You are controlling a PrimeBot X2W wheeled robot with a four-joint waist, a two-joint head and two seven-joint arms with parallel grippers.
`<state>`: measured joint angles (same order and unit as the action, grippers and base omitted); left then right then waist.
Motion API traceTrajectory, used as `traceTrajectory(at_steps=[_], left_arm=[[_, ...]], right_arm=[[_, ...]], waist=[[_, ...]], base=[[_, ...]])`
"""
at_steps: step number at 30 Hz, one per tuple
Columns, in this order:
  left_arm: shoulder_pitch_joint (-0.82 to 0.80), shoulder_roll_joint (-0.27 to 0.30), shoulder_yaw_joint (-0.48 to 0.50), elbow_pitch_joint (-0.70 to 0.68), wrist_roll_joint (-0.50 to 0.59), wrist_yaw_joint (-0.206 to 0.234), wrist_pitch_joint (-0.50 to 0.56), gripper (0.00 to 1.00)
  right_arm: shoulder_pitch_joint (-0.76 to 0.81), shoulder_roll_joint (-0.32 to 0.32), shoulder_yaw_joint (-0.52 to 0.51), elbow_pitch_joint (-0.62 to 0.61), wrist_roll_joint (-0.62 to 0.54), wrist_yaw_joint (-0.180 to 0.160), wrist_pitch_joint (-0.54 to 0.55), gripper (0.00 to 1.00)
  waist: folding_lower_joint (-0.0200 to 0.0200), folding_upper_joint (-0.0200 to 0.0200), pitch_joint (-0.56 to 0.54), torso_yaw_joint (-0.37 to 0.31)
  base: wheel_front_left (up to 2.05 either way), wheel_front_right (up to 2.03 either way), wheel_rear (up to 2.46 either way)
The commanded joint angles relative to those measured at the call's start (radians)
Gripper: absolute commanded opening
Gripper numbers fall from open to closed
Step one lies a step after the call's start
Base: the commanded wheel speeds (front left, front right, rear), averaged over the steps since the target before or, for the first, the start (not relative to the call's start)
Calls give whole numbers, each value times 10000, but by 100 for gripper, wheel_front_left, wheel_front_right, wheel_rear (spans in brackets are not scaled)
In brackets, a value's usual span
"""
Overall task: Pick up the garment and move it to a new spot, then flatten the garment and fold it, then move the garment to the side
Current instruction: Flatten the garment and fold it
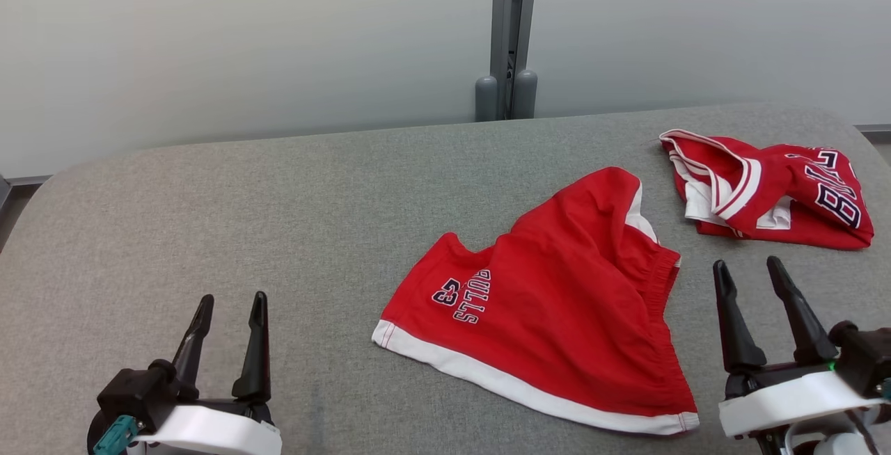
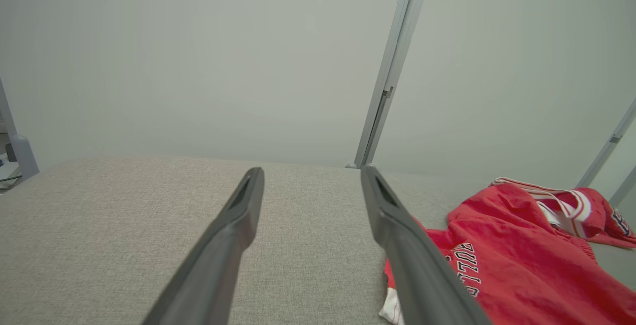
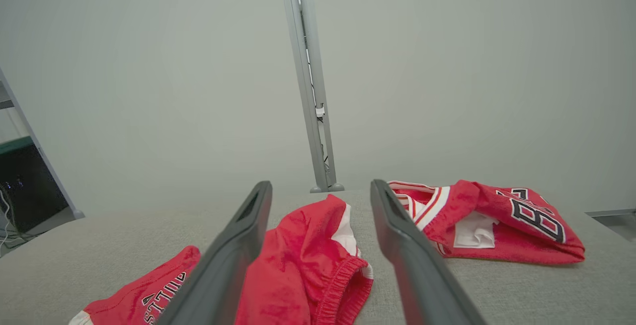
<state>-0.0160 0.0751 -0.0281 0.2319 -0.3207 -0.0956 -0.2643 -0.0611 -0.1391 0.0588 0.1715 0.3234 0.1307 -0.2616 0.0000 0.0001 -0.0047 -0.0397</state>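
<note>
1. Right claw [image 1: 747,264] hovers low over the near right part of the grey cloth-covered counter [image 1: 243,197], its two dark fingers spread wide with nothing between them.
2. Left claw [image 1: 233,297] is spread just as wide and empty, at the near left over bare counter.
3. A pair of red Bulls shorts [image 1: 557,316] lies rumpled right of centre, flat on the counter and touching neither claw. Its upper part is bunched into a hump, so it is not yet flattened or folded.
4. A red jersey [image 1: 773,190] sits in a loose heap at the far right, beyond the right claw and apart from the shorts.
5. I take the shorts to be the garment in hand, since they lie open in the working area.
6. The key relation: the shorts' elastic waistband runs down their right edge, just beside the right claw's inner finger, slightly ahead and to its left. The white-banded leg hem runs along the near side and slants toward the left claw, which stands well apart from it.
7. The right arm is clearly nearer. The left would have to reach rightward across bare counter to catch the hem corner.
8. Flattening likely calls for one claw at each end, pulling outward.
</note>
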Motion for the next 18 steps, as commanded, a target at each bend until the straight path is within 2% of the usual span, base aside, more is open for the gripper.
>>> traceTrajectory(at_steps=[1,18], left_arm=[[77,3,-13,-19,-87,31,6,100],[-13,-52,-56,53,-61,-8,6,100]], right_arm=[[54,34,-36,39,-159,1,-42,100],[-47,50,35,151,-302,1,-44,100]], waist=[[0,-1,-10,-6],[0,-1,-31,12]], base=[[0,0,0],[0,0,0]])
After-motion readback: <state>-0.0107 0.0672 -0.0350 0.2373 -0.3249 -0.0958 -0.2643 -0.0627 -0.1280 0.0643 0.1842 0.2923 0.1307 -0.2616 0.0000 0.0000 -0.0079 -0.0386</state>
